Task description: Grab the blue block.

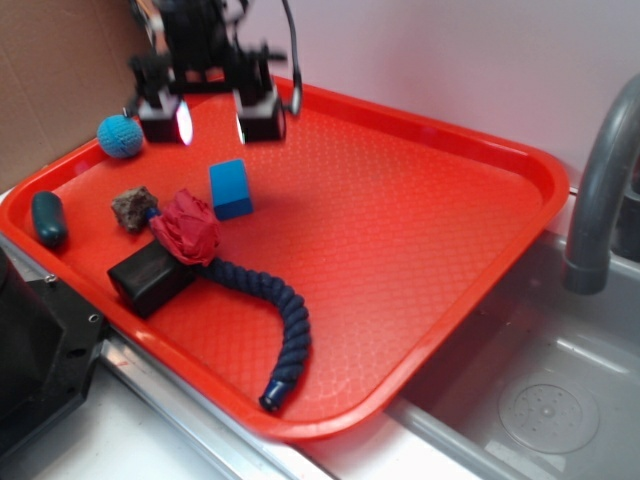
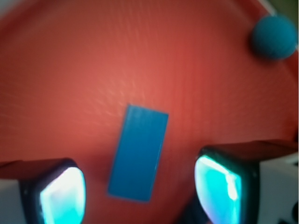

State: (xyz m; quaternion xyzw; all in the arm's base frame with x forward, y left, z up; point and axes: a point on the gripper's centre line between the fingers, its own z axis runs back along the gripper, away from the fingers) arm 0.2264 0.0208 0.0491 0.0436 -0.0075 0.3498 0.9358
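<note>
With the black two-fingered gripper (image 1: pixel 212 121) spread wide and empty at upper left, we centre it over the small sky-blue rectangular block (image 1: pixel 231 188) left of centre on the red plastic tray (image 1: pixel 420 240), spanning its narrow width before descending.

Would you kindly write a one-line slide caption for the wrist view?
Open gripper above the red tray, blue block lying between its fingers, blue ball off near the rim.
</note>
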